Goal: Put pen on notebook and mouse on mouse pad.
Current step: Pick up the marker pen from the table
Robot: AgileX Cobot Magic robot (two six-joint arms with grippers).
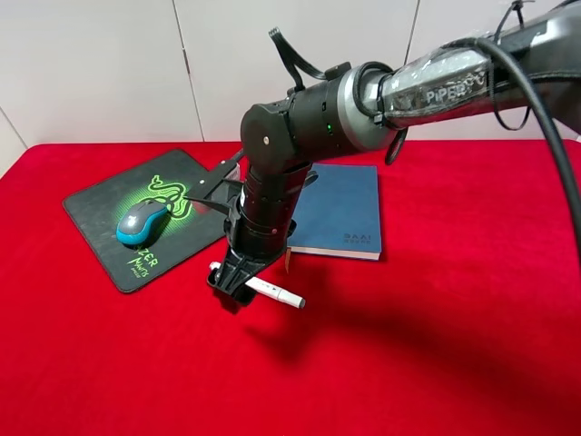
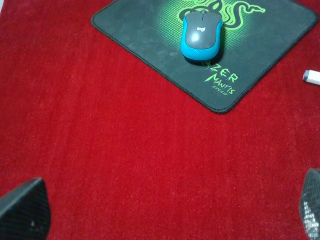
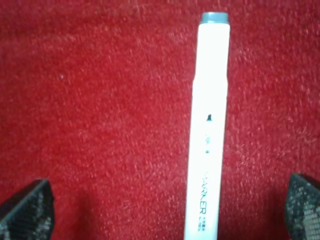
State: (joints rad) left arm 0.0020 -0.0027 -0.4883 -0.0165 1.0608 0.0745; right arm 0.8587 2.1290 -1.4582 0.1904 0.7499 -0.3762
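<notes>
The right claw [image 1: 238, 278] hangs wide open over the pen [image 1: 280, 292], which lies flat on the red table [image 1: 427, 363] between its fingers, apparently lined up for a pinch across the barrel. Just beyond lies the notebook [image 1: 340, 211], its cover bare. Farther left the mouse [image 1: 142, 222] already sits on the mouse pad [image 1: 91, 204], so the left claw [image 2: 165, 212] hovers open and empty.

One each — pen [image 1: 277, 292], notebook [image 1: 343, 207], mouse [image 1: 142, 222], pad [image 1: 98, 207]

Lower and right frame: bare red cloth [image 1: 436, 354], open passage. Centre blocked by the right arm [image 1: 290, 145], overhanging notebook's [image 1: 345, 204] left edge and pen [image 1: 277, 292]. Upper left: mouse [image 1: 142, 222] sits on pad [image 1: 100, 204].
</notes>
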